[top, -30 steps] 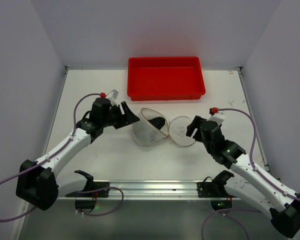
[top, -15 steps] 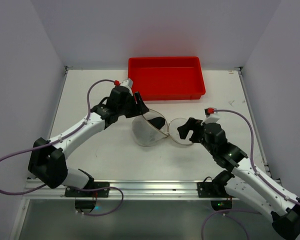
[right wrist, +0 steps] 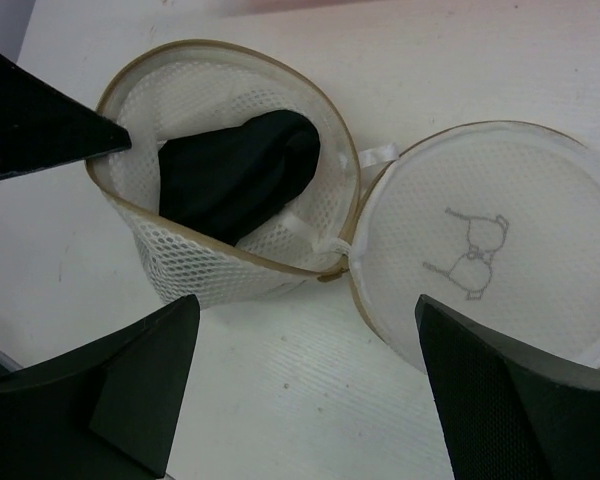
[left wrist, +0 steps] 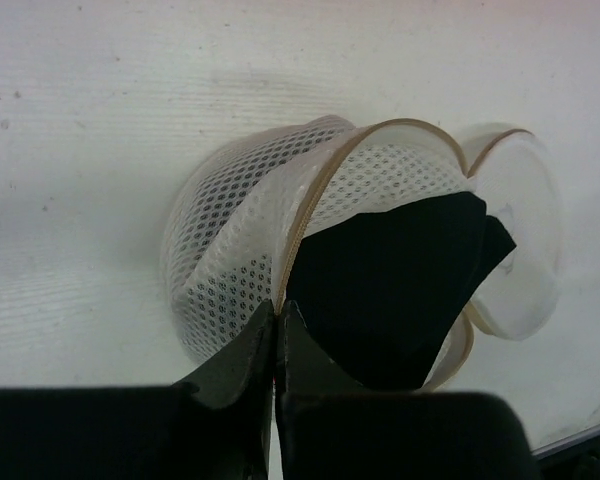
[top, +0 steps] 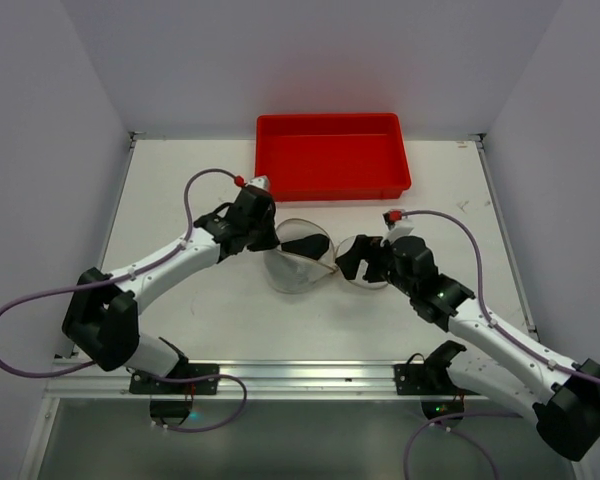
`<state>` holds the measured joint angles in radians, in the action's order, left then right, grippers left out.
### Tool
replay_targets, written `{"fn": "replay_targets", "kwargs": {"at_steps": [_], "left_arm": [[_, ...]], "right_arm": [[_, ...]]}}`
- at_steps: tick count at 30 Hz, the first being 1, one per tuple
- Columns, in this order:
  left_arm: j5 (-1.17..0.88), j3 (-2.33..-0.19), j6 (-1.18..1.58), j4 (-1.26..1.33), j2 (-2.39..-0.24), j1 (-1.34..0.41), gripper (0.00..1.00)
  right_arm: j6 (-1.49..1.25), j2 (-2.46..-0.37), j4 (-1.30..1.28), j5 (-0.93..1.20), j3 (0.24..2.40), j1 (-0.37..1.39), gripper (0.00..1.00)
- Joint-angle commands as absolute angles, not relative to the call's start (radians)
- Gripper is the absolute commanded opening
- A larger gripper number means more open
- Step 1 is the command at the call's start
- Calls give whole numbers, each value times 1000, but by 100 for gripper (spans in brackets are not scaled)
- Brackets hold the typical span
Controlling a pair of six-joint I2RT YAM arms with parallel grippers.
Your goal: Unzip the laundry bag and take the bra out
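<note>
Left gripper (top: 269, 238) has lowered a little onto the laundry bag's rim and closed up; right gripper (top: 352, 262) has slid in toward the bag's right side with its jaws wider than before.

One laundry bag, centre of the top view, unzipped into two joined halves: a mesh dome on the left lying open and a flat round lid (right wrist: 485, 250) on the right with the small bra icon facing up. One bra (left wrist: 390, 290), black, sits bunched inside the dome, partly poking past the tan rim.

Left jaws are pressed together on the dome's rim at its upper-left edge, pinching the tan binding. Right jaws are spread wide, nothing between them, hovering just beside the lid and the hinge.

One red tray (top: 332, 188) lies at upper centre, well apart from the bag. One white table (top: 210, 310) is under everything. Two arms are counted, reaching in from lower left and lower right.
</note>
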<state>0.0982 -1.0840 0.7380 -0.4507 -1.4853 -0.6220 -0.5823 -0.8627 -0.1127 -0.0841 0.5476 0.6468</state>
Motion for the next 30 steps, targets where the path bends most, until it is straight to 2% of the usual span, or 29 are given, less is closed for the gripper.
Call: {"fn": "replay_targets", "kwargs": {"at_steps": [1, 13, 22, 30], "left_arm": [[146, -1025, 716, -473, -1398, -652, 1], [110, -805, 753, -397, -1183, -683, 0], [97, -767, 755, -357, -1169, -684, 0], [75, -767, 758, -331, -1175, -684, 0]], "right_arm": [[-565, -905, -6, -14, 598, 646, 90], [-618, -1202, 116, 103, 709, 650, 90], [-626, -1376, 158, 160, 799, 693, 84], [-672, -1506, 120, 149, 879, 744, 76]]}}
